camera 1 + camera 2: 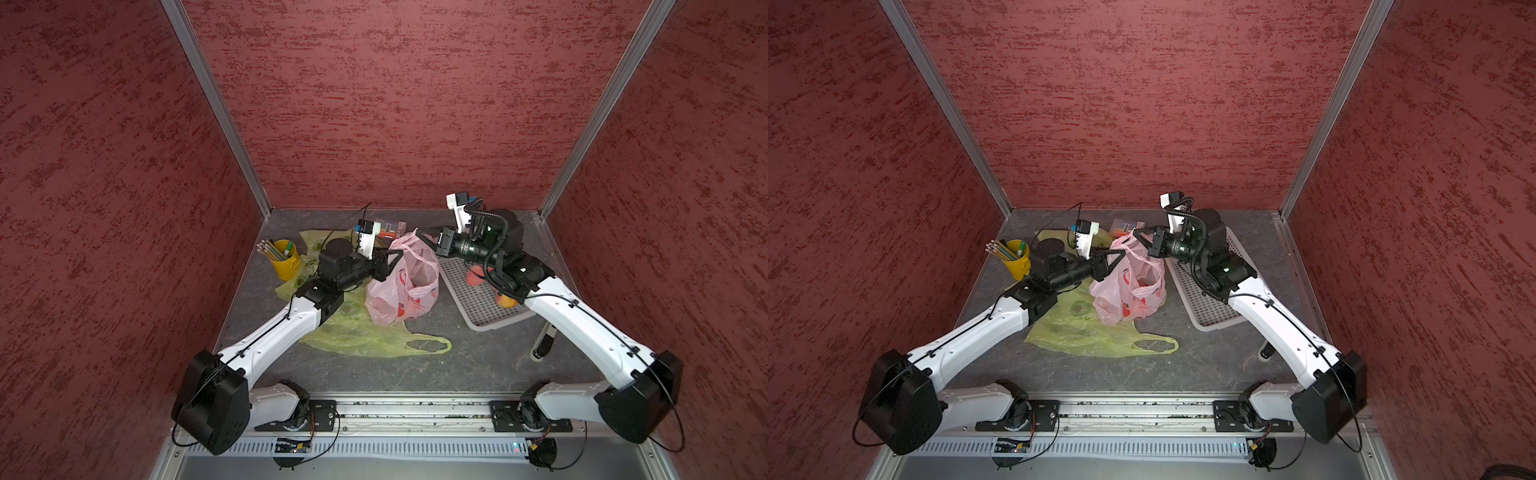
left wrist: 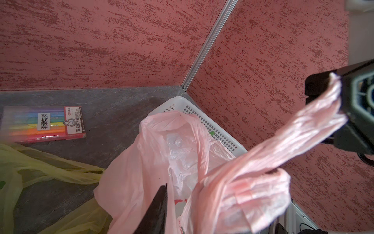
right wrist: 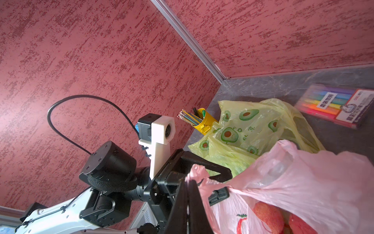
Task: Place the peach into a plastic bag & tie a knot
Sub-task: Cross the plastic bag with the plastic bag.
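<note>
Glimpsed the peaches [image 3: 267,217] dimly through the pink bag [image 3: 315,182], cropped by the right wrist view's edge. Found two fruits [image 1: 508,300] on the tray [image 1: 469,303] half hidden behind the right arm [image 1: 582,320].

The translucent pink plastic bag [image 1: 386,299] carries red fruit prints; the crumpled yellow-green plastic bag [image 3: 249,129] shows green avocado motifs

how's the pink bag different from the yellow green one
The pink bag stands bunched up with a handle pinched by the right gripper; the yellow-green bag lies flat on the table, unheld. The pink bag holds fruit; the yellow-green bag looks empty. Pink carries red prints, yellow-green avocados. Both are thin handled plastic bags.
</note>
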`<state>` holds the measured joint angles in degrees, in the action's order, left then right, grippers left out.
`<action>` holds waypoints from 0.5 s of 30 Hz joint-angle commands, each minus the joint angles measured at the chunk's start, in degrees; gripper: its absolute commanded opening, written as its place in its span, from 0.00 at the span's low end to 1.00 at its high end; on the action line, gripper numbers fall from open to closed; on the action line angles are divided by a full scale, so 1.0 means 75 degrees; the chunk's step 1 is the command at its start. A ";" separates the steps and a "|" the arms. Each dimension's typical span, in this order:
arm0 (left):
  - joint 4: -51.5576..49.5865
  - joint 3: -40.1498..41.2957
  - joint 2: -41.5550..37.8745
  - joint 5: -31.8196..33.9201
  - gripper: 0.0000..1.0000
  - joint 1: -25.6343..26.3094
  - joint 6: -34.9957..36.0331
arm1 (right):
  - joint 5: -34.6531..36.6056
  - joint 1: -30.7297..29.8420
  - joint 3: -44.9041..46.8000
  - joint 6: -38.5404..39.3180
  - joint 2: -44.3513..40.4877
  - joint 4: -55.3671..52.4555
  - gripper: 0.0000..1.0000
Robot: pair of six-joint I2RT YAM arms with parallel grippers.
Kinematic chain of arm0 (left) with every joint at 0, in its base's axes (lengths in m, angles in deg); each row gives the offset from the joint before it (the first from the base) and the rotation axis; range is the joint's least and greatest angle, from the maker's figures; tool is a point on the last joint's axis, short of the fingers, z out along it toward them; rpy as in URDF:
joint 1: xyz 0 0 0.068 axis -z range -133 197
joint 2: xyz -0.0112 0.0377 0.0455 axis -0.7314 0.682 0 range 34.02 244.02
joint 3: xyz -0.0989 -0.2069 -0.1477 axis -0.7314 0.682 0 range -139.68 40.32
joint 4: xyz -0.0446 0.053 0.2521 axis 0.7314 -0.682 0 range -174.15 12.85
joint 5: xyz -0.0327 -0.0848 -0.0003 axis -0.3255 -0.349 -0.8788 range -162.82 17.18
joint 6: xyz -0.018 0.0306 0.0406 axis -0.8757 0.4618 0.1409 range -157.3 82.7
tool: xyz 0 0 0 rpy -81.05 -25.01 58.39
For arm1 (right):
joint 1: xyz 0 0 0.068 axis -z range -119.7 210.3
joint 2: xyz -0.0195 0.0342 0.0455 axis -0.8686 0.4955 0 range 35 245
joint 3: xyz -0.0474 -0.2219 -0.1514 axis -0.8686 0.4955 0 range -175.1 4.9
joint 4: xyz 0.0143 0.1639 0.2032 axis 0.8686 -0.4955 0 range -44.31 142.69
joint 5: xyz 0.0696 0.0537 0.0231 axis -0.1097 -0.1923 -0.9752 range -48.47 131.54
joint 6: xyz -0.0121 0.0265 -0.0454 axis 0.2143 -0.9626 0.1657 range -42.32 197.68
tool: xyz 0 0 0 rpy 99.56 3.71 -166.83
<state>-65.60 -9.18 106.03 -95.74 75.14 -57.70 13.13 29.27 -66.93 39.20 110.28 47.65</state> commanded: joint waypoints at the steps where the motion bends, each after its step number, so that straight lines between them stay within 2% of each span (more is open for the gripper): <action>1: 0.0356 0.0125 0.0045 -0.0228 0.30 -0.0145 -0.0198 | 0.0375 0.0035 -0.0187 0.0183 -0.0355 -0.0131 0.00; 5: 0.0569 0.0115 0.0032 -0.0569 0.20 -0.0329 -0.0437 | 0.0557 0.0037 0.0027 0.0287 -0.0501 -0.0297 0.00; 8: 0.0445 -0.0035 0.0072 -0.0577 0.13 -0.0366 -0.0488 | 0.0283 0.0035 0.0295 0.0271 -0.0688 -0.0125 0.00; 15: 0.0395 -0.0274 0.0207 -0.0585 0.10 -0.0447 -0.0686 | -0.0437 0.0002 0.1214 0.0064 -0.1156 0.0216 0.00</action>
<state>-63.00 -9.66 106.82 -100.27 72.83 -61.57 12.91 29.27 -59.94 40.60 103.62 46.60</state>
